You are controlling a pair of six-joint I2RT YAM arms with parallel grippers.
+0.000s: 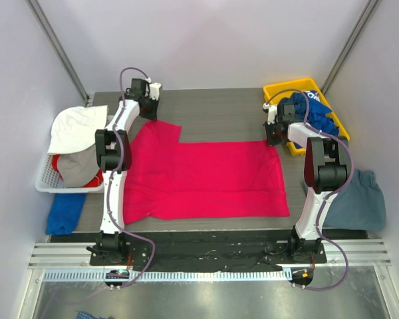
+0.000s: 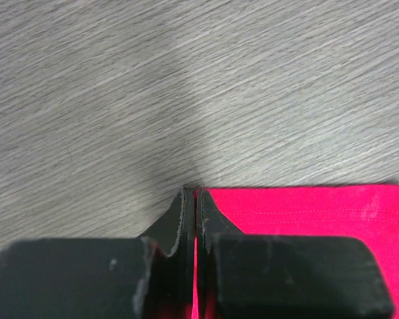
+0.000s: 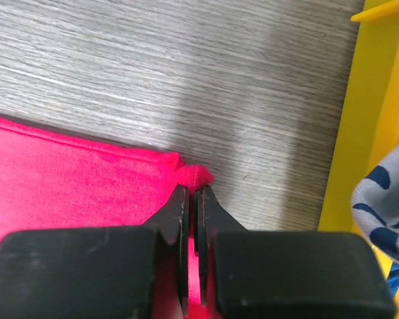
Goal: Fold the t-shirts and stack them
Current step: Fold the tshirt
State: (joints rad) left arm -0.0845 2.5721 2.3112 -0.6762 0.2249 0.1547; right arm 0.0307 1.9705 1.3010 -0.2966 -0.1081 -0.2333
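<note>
Finding 1: The pink shirt [image 1: 206, 179] lies spread flat on the table [image 1: 213, 106], apparently laid out so its far edge can be lifted and folded toward the near side. The fold itself has not begun.

Finding 2: The left gripper [image 1: 151, 116] sits at the shirt's far-left corner. Its jaws are pressed together, with red cloth showing in the seam between them, so it has the corner pinched (the wrist view shows a thin bite).

Finding 3: The right gripper [image 3: 191, 189] sits at the shirt's far-right corner, jaws closed on a small nub of cloth that bulges just past the tips. I judge that matching holds on the two corners should keep the edge straight when it is raised.

Finding 4: Blue shirts [image 1: 316, 113] wait in a bin [image 1: 286, 90] just right of the pink shirt's far corner. A grey shirt [image 1: 359, 199] lies right of its near edge.
</note>
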